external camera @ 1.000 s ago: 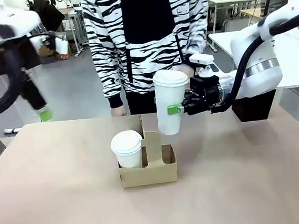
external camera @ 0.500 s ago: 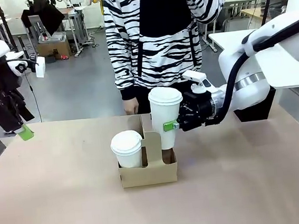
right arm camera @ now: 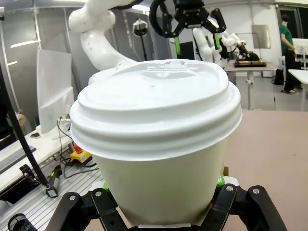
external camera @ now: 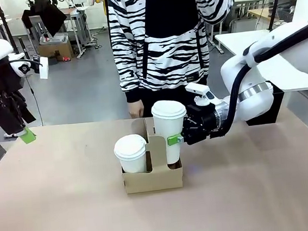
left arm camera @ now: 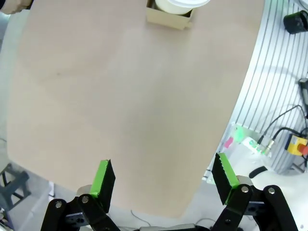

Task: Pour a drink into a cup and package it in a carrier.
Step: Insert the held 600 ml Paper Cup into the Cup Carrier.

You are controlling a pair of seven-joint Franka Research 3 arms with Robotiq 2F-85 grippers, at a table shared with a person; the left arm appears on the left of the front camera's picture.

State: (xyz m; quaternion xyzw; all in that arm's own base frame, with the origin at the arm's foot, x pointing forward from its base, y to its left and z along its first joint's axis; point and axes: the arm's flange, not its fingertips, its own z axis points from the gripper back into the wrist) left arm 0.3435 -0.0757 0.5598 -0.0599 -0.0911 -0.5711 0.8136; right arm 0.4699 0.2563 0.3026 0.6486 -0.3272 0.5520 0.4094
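Observation:
The brown cardboard carrier point(external camera: 152, 179) stands mid-table with its upright handle between two holes. A short white lidded cup point(external camera: 131, 153) sits in the left hole. A taller white lidded cup point(external camera: 170, 129) has its base down in the right hole, and my right gripper point(external camera: 177, 139) is shut on its side. The right wrist view has this cup point(right arm camera: 159, 139) close up between my right gripper point(right arm camera: 163, 211) jaws. My left gripper point(external camera: 20, 134) hangs open over the table near its left edge; the left wrist view shows it point(left arm camera: 163, 180) holding nothing, with the carrier point(left arm camera: 168, 18) far off. The drink is out of view.
A person in a black-and-white striped jacket point(external camera: 163, 38) stands at the far side, one hand point(external camera: 135, 110) near the table's far edge behind the carrier. The bare tan tabletop point(external camera: 70, 211) spreads around the carrier. Other tables and equipment stand in the background.
My right gripper has brought the tall cup down and leftward, from above the carrier into its right hole. The left arm swung and settled at the far left. The person shifted right.

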